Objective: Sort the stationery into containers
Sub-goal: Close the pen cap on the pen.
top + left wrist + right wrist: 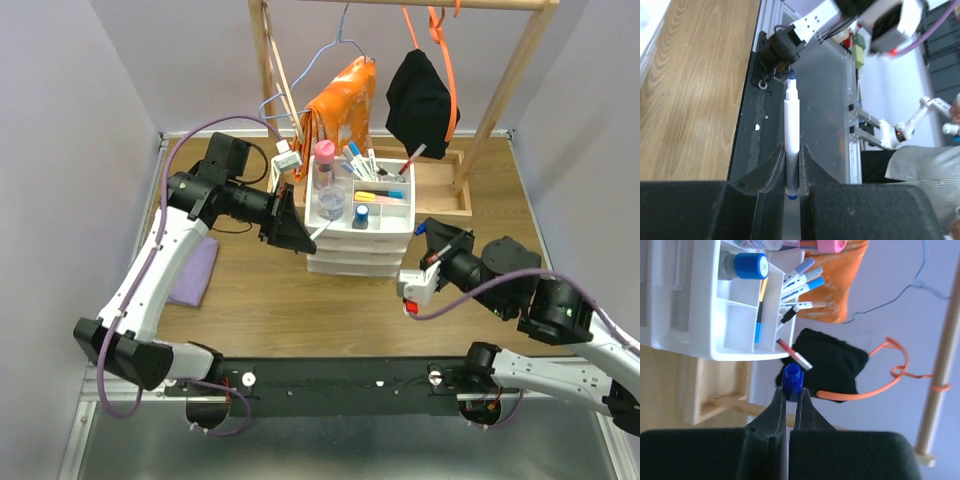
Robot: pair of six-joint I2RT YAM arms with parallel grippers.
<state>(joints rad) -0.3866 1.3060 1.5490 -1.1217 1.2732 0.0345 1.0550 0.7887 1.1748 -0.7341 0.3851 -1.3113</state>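
Left gripper [791,164] pinches a white marker [792,120] at the tray's [311,205] eight-o'clock corner; right gripper [790,397], standing clear at four o'clock, clamps a blue cap [793,377].

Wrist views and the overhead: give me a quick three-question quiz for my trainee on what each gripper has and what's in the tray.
1. True or false: the left gripper is shut on a white marker.
2. What does the right gripper pinch? A) a blue cap B) an eraser C) scissors
3. What colour is the cap on the tall bottle standing in the white tray?
Key: 1 true; 2 A; 3 pink.
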